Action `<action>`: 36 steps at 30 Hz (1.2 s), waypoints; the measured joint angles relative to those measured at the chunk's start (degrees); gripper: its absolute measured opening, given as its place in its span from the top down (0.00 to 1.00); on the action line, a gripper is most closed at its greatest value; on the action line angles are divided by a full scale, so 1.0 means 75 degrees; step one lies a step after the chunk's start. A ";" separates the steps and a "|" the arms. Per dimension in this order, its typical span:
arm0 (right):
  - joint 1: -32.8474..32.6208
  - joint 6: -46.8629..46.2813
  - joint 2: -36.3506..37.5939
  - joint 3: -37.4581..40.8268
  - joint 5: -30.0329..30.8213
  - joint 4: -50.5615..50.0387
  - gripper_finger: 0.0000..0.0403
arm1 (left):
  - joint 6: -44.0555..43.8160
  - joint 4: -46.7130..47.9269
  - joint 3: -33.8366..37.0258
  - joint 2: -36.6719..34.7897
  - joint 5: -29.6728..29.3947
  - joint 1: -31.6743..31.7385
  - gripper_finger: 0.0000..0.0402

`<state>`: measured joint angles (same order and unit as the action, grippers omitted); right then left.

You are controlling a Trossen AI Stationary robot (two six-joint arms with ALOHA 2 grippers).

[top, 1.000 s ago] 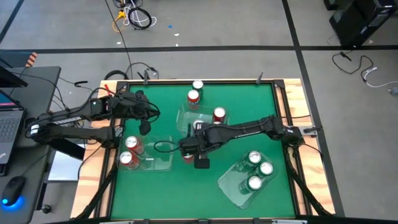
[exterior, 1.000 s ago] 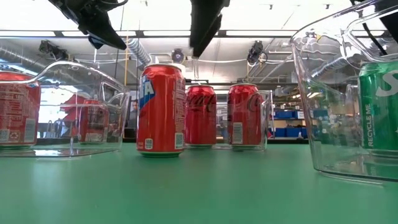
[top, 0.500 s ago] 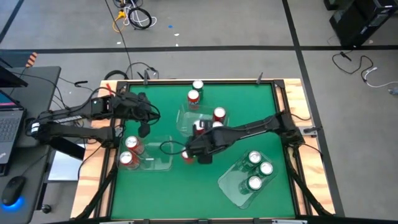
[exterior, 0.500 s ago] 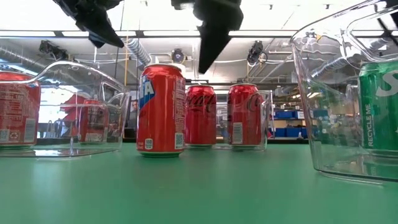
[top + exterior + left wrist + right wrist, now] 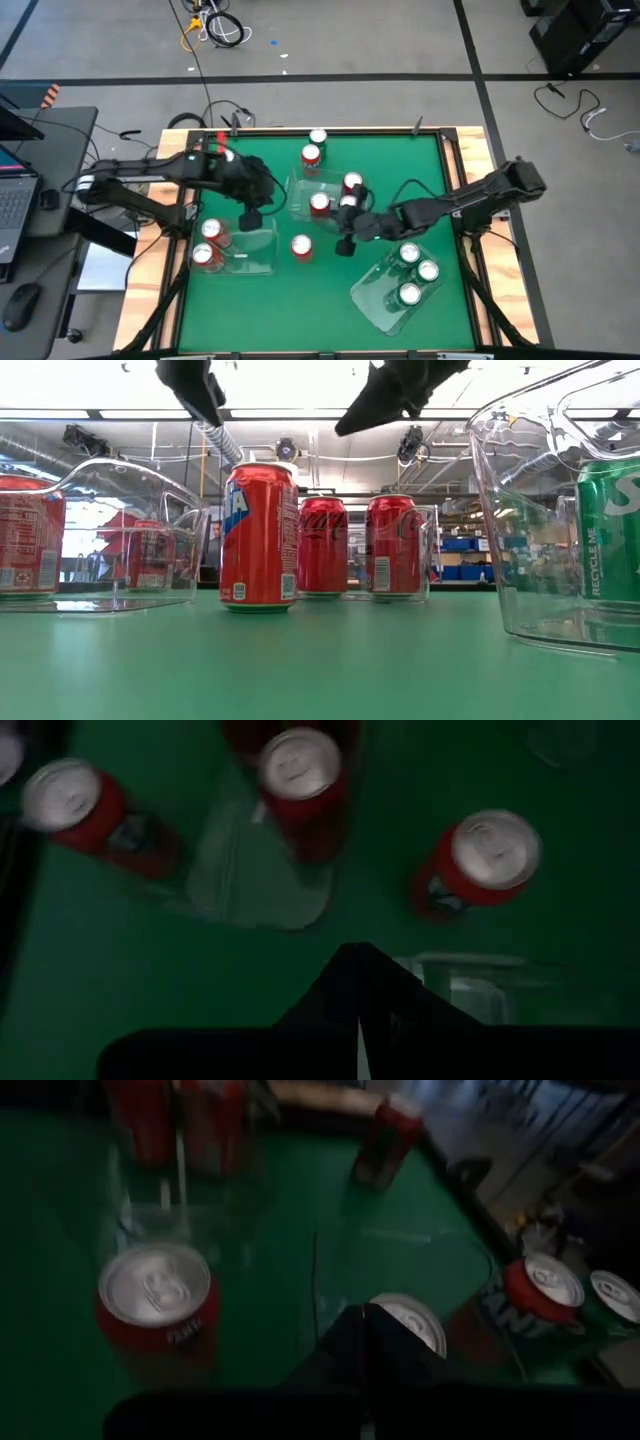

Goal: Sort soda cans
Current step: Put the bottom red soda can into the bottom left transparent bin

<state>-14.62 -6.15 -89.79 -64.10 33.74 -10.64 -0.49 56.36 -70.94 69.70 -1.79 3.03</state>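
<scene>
Near the middle of the green table (image 5: 330,300): right gripper (image 5: 344,244), fingers pressed together and empty, up above the mat between a lone red can (image 5: 301,247) and the clear bin (image 5: 372,295) with three green cans (image 5: 418,271). Over the table's left half: left gripper (image 5: 248,217), fingers likewise closed on nothing, above the rim of a second clear bin (image 5: 258,262) with two red cans (image 5: 208,243) at its left end. Beyond, toward the far edge: a third clear bin (image 5: 300,190) with three cans (image 5: 333,195) at it, one at its right edge; whether inside or just beside, impossible to tell. Two more cans (image 5: 314,146) near the far edge, one red, the other showing only its silver top. From table height: the lone red can upright on the mat, well clear of both bins' walls, both grippers high above it.
</scene>
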 joint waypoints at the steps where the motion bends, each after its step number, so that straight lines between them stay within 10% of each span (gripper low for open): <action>1: -0.0016 0.0025 0.0162 0.0320 0.0010 0.0470 1.00 | -0.0002 0.0140 -0.0275 0.0275 -0.0004 -0.0112 0.99; 11: -0.0321 0.0158 0.1209 0.1714 0.0396 0.1638 1.00 | -0.0194 0.2617 -0.2951 0.2809 -0.0010 -0.1232 0.92; 26: -0.0489 0.0305 0.1235 0.1865 0.0374 0.1588 1.00 | -0.0528 0.3916 -0.4752 0.5321 -0.0401 -0.2216 0.24; 36: -0.0598 0.0257 0.1235 0.1865 0.0355 0.1569 1.00 | -0.0394 0.3120 -0.4876 0.5446 0.0427 -0.1879 0.21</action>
<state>-19.10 -4.22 -80.53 -50.11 36.40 1.13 -3.44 79.76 -107.51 110.54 1.42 -11.06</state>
